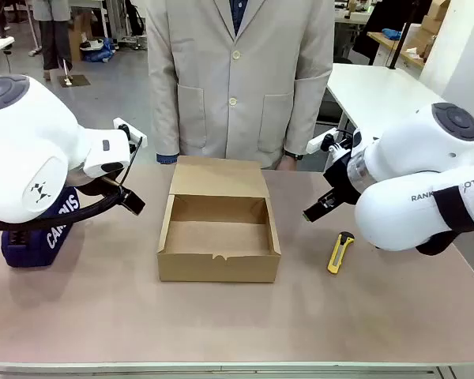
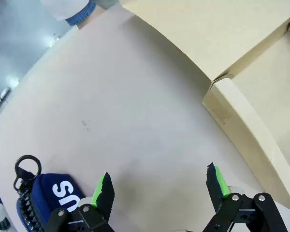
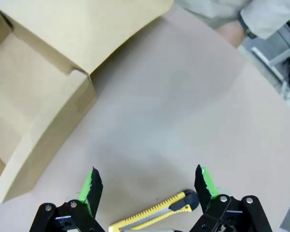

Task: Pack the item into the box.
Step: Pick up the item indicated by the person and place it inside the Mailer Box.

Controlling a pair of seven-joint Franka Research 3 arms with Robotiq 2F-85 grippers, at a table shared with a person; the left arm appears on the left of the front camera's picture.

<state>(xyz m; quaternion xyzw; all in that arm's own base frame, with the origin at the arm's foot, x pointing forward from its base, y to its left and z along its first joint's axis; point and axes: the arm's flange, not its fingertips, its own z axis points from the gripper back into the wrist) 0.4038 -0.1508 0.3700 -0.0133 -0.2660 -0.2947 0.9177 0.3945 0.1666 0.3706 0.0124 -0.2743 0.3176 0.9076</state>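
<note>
Pouch (image 2: pixel 55 192) just beside left pincer (image 2: pixel 159 179), not between jaws; pincer wide, empty

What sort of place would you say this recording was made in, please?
Most likely a robotics lab or workshop: two white robot arms, left and right, flank a beige work table, a person in a beige lab-style coat stands opposite, and more white tables stand behind.
</note>
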